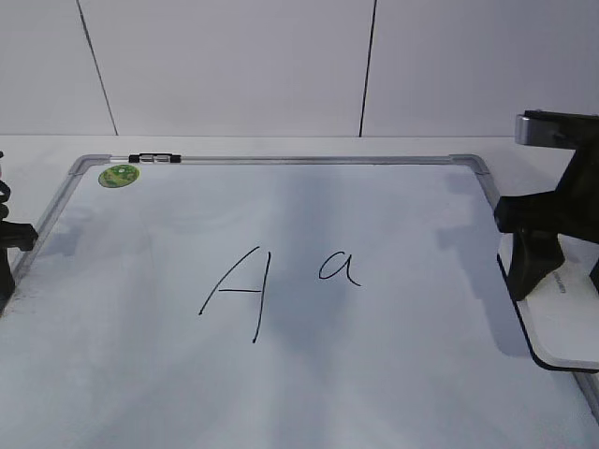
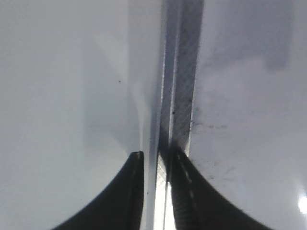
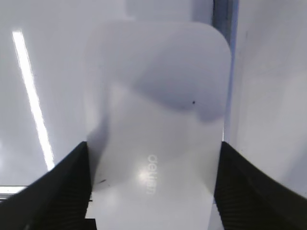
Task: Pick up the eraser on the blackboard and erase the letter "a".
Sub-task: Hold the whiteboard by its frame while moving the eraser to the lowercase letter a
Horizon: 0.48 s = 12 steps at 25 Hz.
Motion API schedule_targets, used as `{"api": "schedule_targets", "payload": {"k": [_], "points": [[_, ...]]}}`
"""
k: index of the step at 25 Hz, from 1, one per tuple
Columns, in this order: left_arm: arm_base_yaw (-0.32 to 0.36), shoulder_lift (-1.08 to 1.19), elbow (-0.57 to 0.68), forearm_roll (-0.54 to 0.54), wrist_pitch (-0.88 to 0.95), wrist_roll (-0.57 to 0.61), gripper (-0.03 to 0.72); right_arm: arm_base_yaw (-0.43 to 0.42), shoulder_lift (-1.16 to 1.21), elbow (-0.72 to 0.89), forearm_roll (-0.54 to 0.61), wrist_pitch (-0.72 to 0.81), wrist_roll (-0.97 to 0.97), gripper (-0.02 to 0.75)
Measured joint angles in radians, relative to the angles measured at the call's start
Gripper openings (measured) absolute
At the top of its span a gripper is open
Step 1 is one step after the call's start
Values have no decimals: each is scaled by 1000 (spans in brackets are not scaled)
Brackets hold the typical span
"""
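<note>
The white eraser (image 1: 562, 323) lies at the right edge of the blackboard (image 1: 393, 374), partly over its grey frame. My right gripper (image 1: 559, 285) straddles it, one black finger against each long side. In the right wrist view the eraser (image 3: 158, 115) with grey lettering fills the space between the fingers (image 3: 153, 191). The small letter "a" (image 1: 339, 267) is written mid-board, well left of the eraser. My left gripper (image 1: 7, 267) sits at the board's left edge. In the left wrist view its fingers (image 2: 156, 167) are nearly together, with the frame (image 2: 180, 96) running between them.
A taller slanted capital "A" (image 1: 239, 292) stands left of the small "a". A round green sticker (image 1: 119, 174) is at the board's far left corner, and a small black and silver object (image 1: 154, 158) lies on the top frame. A white wall rises behind.
</note>
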Motion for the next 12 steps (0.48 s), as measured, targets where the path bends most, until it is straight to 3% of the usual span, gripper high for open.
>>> {"api": "schedule_targets", "payload": {"k": [5, 12], "points": [[0, 4, -3, -6, 9, 6, 20, 0, 0, 0, 0, 0, 0, 536], [0, 4, -3, -4, 11, 6, 14, 0, 0, 0, 0, 0, -6, 536]]}}
